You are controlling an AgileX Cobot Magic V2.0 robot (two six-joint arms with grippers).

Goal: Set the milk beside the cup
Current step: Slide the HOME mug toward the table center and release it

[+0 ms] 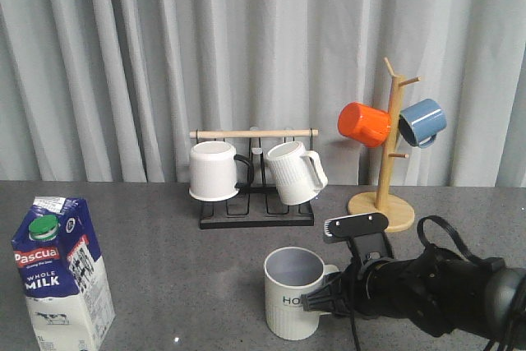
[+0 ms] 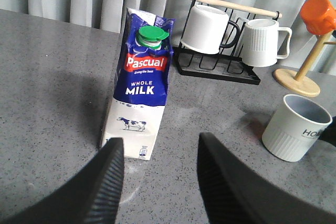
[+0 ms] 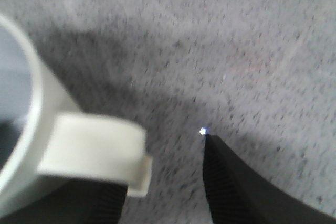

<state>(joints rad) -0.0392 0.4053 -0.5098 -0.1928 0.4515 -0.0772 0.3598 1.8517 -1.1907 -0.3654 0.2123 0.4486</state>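
Front, left-wrist and right-wrist views of a grey speckled table (image 1: 164, 269) backed by a pale curtain (image 1: 123, 55). The milk (image 1: 62, 273), a blue-and-white gable-top carton with a red band and a green cap, stands upright at the near left edge of the table. The cup (image 1: 294, 292), a cream ribbed mug with partly visible black lettering and a pale grey-lilac interior, stands upright near the middle of the near edge, well apart from the milk and to its right. The right gripper (image 1: 316, 302) lies low at the cup's right side, at the handle; in the right-wrist view its two dark fingers (image 3: 231, 182) are spread apart, with the squarish handle (image 3: 97, 150) beside one of them and bare table in the gap, so the claw is open and clasps nothing. The left gripper (image 2: 157, 182) appears only in its own wrist view, where its two dark fingers (image 2: 107, 182) are parted and hover on the near side of the milk (image 2: 139, 85) without touching it. Farther back, a black wire rack (image 1: 255, 203) with a wooden bar carries a plain white mug (image 1: 214, 170) with a black handle and a white ribbed mug (image 1: 294, 172). To the right, a wooden mug tree (image 1: 385, 170) holds an orange mug (image 1: 363, 124) and a blue mug (image 1: 422, 122).
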